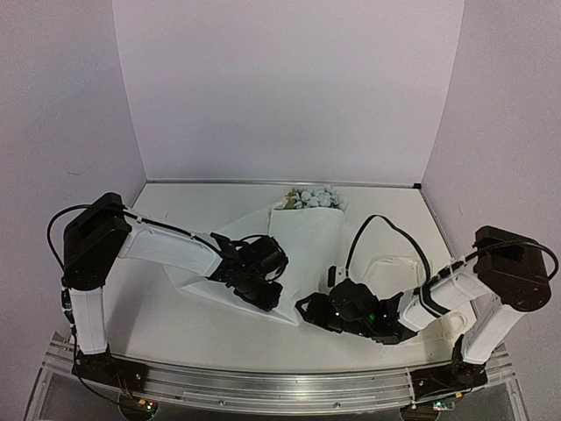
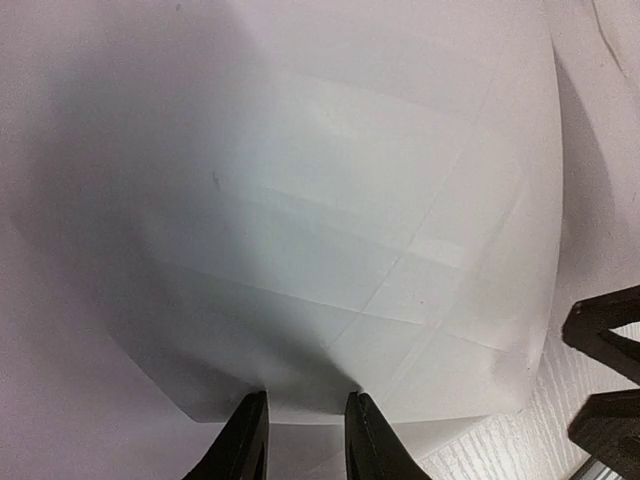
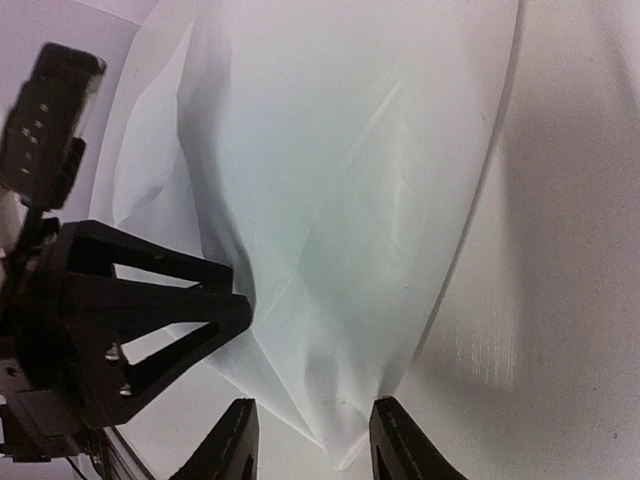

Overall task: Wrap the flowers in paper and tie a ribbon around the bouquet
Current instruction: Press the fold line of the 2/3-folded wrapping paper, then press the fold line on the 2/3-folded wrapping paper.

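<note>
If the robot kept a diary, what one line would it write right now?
stage: paper folded around flowers | left gripper: open, at paper's edge | right gripper: open, astride paper's narrow end

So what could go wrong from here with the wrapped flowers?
1. The left end effector stands open astride an edge of the paper, so the fold may spring apart.
2. The right end effector, also open, is at the narrow tip. Closing and pulling there might crease or tear the thin sheet, or let the flowers slide out.
</note>
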Controlling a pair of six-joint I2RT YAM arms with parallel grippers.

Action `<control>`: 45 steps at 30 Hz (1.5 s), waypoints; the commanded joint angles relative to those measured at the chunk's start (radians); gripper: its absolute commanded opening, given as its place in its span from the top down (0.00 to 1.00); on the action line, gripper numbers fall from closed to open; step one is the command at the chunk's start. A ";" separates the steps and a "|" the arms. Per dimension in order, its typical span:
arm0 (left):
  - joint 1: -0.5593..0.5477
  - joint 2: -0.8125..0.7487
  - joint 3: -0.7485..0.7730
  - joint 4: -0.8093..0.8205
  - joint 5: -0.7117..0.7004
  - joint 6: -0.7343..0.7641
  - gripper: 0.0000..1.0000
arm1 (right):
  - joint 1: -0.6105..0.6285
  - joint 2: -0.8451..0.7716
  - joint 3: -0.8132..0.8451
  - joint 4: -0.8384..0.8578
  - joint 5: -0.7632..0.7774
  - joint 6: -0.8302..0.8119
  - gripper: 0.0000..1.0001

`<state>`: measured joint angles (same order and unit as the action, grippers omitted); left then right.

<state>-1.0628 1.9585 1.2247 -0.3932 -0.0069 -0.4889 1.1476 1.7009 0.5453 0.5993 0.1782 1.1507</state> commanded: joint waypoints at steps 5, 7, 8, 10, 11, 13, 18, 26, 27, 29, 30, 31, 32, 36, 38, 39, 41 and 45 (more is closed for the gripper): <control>0.000 0.060 -0.011 -0.112 -0.091 0.035 0.72 | -0.112 -0.036 0.089 -0.055 -0.128 -0.006 0.61; 0.000 0.057 -0.013 -0.112 -0.091 0.037 0.72 | -0.112 -0.019 0.108 -0.058 -0.144 0.002 0.61; 0.000 0.056 -0.014 -0.110 -0.090 0.038 0.72 | -0.111 -0.008 0.111 -0.058 -0.148 0.009 0.61; 0.000 0.055 -0.016 -0.108 -0.087 0.038 0.72 | -0.112 0.014 0.104 -0.057 -0.139 0.018 0.61; 0.000 0.056 -0.018 -0.107 -0.085 0.038 0.72 | -0.112 0.022 0.096 -0.054 -0.132 0.020 0.60; 0.000 0.054 -0.025 -0.105 -0.082 0.037 0.72 | -0.116 0.032 0.086 -0.051 -0.120 0.013 0.60; 0.000 0.046 -0.039 -0.104 -0.079 0.041 0.72 | -0.163 0.073 0.069 -0.025 -0.119 0.011 0.59; 0.000 0.037 -0.043 -0.104 -0.074 0.049 0.72 | -0.236 0.135 0.088 0.042 -0.140 0.048 0.59; 0.000 0.036 -0.042 -0.106 -0.075 0.051 0.72 | -0.241 0.134 0.087 0.064 -0.144 0.052 0.59; 0.000 0.033 -0.039 -0.111 -0.077 0.055 0.72 | -0.242 0.112 0.089 0.111 -0.164 0.048 0.62; 0.000 0.031 -0.039 -0.111 -0.077 0.056 0.72 | -0.240 0.091 0.090 0.110 -0.170 0.039 0.63; 0.000 0.031 -0.039 -0.110 -0.077 0.056 0.72 | -0.238 0.070 0.090 0.106 -0.194 0.029 0.63; 0.000 0.032 -0.040 -0.108 -0.074 0.056 0.72 | -0.232 0.043 0.091 0.086 -0.205 0.018 0.63; 0.000 0.030 -0.047 -0.103 -0.066 0.056 0.72 | -0.196 -0.034 0.128 -0.039 -0.244 -0.032 0.65; 0.000 0.026 -0.048 -0.103 -0.067 0.055 0.72 | -0.177 -0.046 0.142 -0.077 -0.246 -0.045 0.67; 0.000 0.025 -0.049 -0.102 -0.066 0.055 0.72 | -0.171 -0.045 0.143 -0.086 -0.243 -0.039 0.68; 0.000 0.026 -0.048 -0.103 -0.065 0.055 0.72 | -0.157 -0.041 0.140 -0.091 -0.234 -0.025 0.70; 0.000 0.028 -0.047 -0.104 -0.066 0.055 0.72 | -0.108 -0.095 0.105 -0.177 -0.117 -0.046 0.69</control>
<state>-1.0714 1.9617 1.2167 -0.4004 -0.0580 -0.4416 0.9971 1.6728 0.6662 0.5281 -0.0358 1.1374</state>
